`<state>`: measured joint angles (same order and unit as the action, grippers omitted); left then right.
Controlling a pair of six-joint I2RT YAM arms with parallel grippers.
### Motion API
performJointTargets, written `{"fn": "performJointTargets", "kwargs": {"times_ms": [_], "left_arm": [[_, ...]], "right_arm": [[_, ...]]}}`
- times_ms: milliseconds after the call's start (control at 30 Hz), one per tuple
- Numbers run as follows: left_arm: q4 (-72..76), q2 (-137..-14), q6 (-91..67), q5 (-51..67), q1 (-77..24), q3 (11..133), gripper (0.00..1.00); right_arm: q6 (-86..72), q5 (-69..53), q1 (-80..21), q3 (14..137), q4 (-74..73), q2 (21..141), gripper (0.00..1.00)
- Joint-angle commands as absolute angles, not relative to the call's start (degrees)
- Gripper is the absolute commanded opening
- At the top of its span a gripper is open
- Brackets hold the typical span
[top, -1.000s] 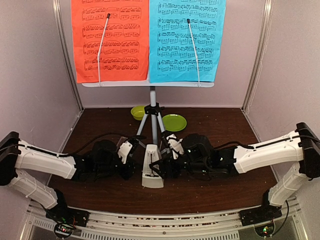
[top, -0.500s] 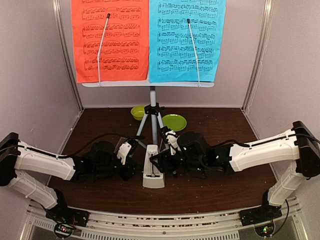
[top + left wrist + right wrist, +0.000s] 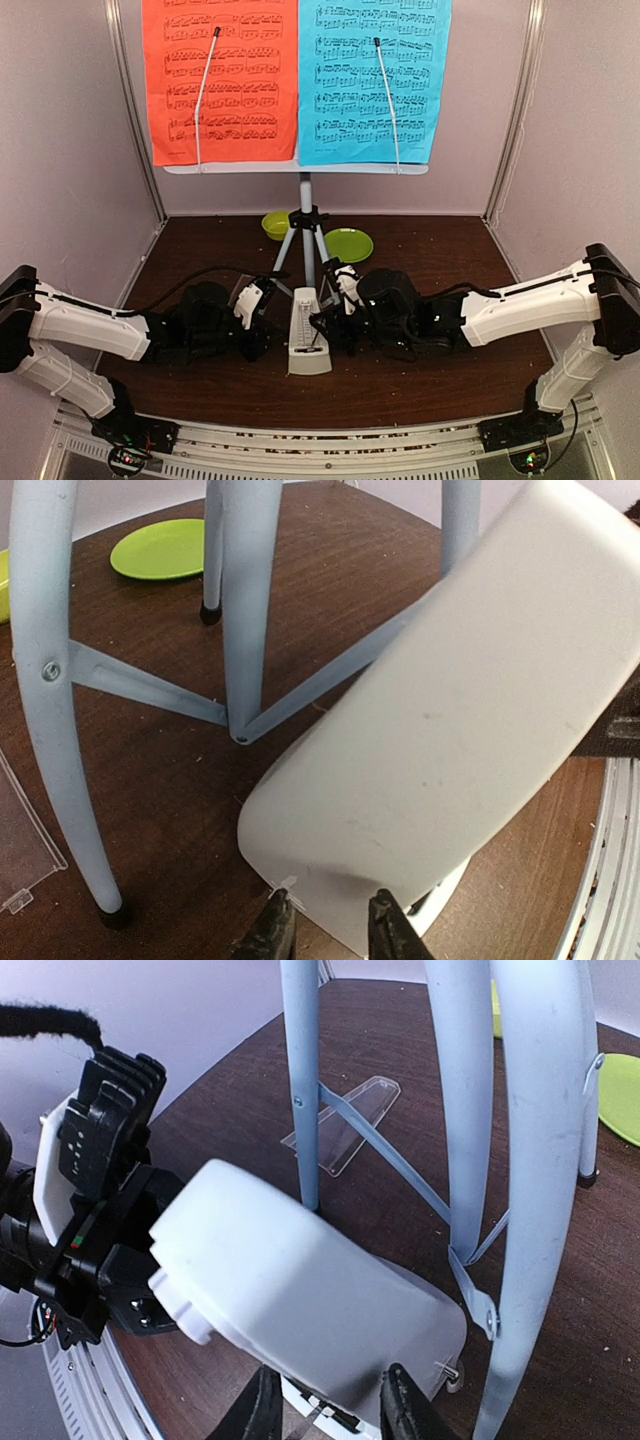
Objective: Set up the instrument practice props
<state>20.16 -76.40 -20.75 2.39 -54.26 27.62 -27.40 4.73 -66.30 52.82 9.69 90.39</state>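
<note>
Whitish metronome [image 3: 308,335], red sheet [image 3: 220,80] and blue sheet [image 3: 375,80] with black notation, lime-green plate [image 3: 349,244], brown table [image 3: 450,250].

No words or numbers can be read. The red sheet [image 3: 220,80] and the blue sheet [image 3: 375,80] beside it show only tiny music notes.

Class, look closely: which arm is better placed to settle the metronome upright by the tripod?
Hard to say: the left gripper is beside the metronome but does not hold it. The right gripper straddles the opposite side, but whether it grips is unclear.
</note>
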Motion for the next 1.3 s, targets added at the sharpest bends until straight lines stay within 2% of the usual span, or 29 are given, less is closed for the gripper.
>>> {"fn": "performJointTargets", "kwargs": {"times_ms": [0,267,333,467,600,800,1267], "left_arm": [[23.4,-75.4,-20.7,2.8,-54.3,27.4,0.28],[23.1,-72.9,-20.8,0.8,-54.3,26.8,0.34],[23.1,-71.9,-20.8,0.1,-54.3,26.6,0.38],[23.0,-70.0,-20.9,-1.3,-54.3,26.0,0.54],[22.6,-68.1,-21.1,-2.6,-54.3,25.3,0.61],[21.8,-65.7,-21.2,-4.7,-54.3,24.5,0.64],[21.2,-63.6,-21.5,-7.6,-54.3,23.5,0.65]], "right_arm": [[-27.6,4.6,-66.3,51.1,10.6,88.2,0.35],[-27.5,3.0,-66.3,49.2,11.6,86.1,0.49],[-27.6,3.1,-66.3,49.2,11.4,85.8,0.53],[-27.8,4.2,-66.3,49.9,10.5,85.6,0.60],[-28.2,5.8,-66.3,51.1,9.1,85.6,0.64],[-28.8,8.5,-66.3,52.9,6.1,85.6,0.69],[-32.3,13.9,-63.7,46.8,2.8,81.6,0.68]]}}
